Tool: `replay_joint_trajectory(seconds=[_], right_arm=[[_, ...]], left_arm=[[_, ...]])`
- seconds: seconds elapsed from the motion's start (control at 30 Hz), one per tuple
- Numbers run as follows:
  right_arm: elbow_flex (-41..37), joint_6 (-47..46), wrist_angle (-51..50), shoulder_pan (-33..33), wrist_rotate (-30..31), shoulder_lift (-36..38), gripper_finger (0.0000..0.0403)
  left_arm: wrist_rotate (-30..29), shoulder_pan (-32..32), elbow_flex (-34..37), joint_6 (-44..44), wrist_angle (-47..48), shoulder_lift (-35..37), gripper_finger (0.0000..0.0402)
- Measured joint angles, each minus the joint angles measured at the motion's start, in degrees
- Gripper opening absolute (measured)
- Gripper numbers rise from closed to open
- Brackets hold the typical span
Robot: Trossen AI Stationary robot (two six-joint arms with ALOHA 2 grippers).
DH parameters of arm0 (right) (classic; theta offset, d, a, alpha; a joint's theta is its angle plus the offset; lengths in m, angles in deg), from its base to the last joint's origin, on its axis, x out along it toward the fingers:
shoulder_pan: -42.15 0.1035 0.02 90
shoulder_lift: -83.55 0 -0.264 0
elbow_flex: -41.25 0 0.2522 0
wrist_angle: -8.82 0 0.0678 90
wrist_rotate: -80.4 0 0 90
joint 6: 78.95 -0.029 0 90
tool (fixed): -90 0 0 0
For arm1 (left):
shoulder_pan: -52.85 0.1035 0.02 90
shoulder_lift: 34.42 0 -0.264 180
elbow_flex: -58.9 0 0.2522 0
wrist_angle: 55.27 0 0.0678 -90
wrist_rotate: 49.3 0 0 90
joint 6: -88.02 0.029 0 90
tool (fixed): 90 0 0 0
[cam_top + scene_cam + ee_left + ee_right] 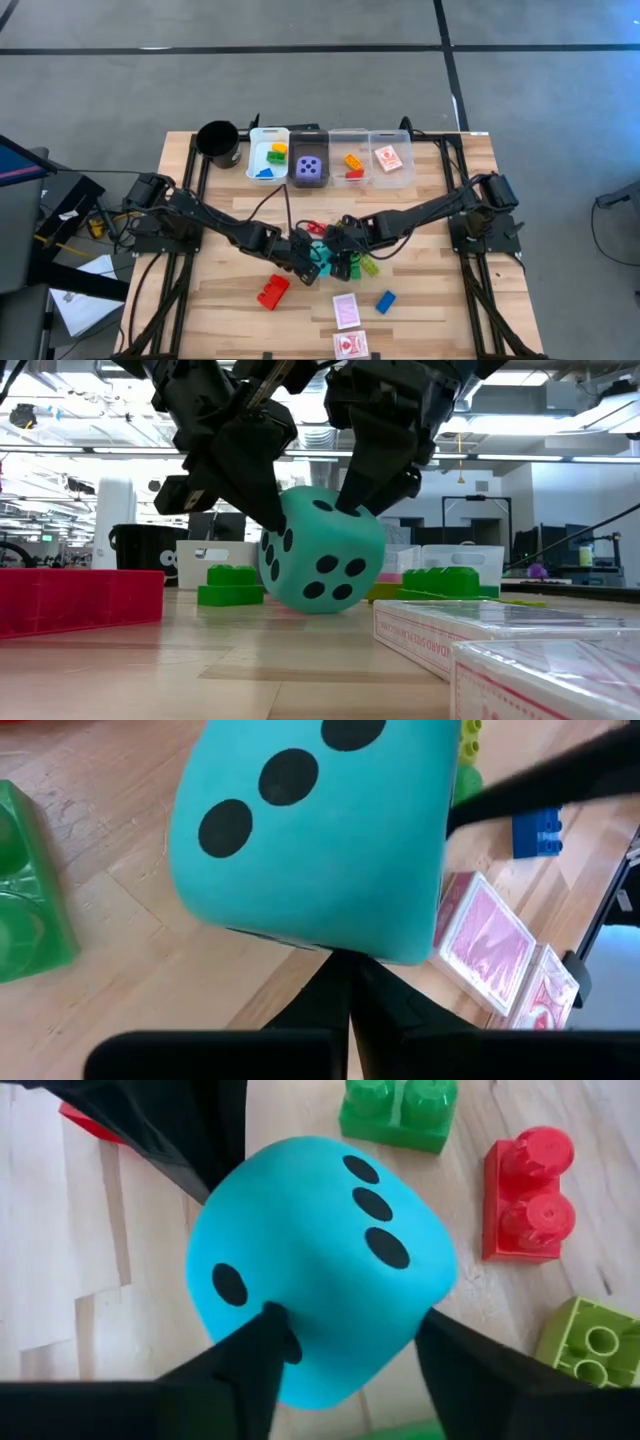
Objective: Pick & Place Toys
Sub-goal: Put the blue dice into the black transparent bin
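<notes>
Right fingers: the right gripper [345, 1350] has its two dark fingers [250, 1355] still closing at the upper side of the cyan die [320, 1265], not pinching it.
Left fingers: the left gripper [350, 995] has its fingers pressed together, tips against the die's side, holding nothing.
Which way: the die sits between the two grippers, beyond the right fingertips. It is a cube, so no side is longer.
Where: on the wooden table [420, 300], near the middle, a bit toward the front edge.
Look: soft, rounded corners, black dots; three dots in a row on one face.
Near it: a green brick [395, 1115], a red brick [525, 1200] and red-white cards [490, 940] lie close by, not touching it.
Bins: the row of bins [330, 157] stands at the back edge.
</notes>
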Motion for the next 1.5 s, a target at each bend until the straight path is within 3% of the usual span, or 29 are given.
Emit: replay_joint_trajectory(seconds=[0.23, 0.4, 0.77, 0.93, 1.07, 1.5], right_arm=[[0.05, -0.13, -0.55, -0.55, -1.44, -0.02, 0.0081], [0.01, -0.15, -0.20, -0.89, -1.24, -0.13, 0.0006], [0.03, 0.33, 1.04, -1.71, -0.51, -0.11, 0.0004], [-0.02, 0.50, 1.69, -1.85, -0.54, -0.11, 0.0023], [-0.02, 1.66, 1.82, -1.86, -1.81, -0.10, 0.0063], [-0.08, -5.74, -0.06, -1.47, -12.67, 0.31, 0.0307]], left_arm=[[2.55, 0.11, -0.02, 2.23, 2.73, 2.86, 0.0000], [0.86, 0.45, -0.05, 3.33, 7.11, 6.94, 0.0000], [-10.04, 0.59, -0.14, 6.09, 11.15, 17.71, 0.0000], [-11.95, 0.70, -0.15, 8.47, 11.39, 19.78, 0.0000], [-12.41, 0.70, -0.13, 9.80, 12.04, 19.16, 0.0000], [-10.97, 0.61, -0.07, 9.93, 14.45, 8.98, 0.0000]])
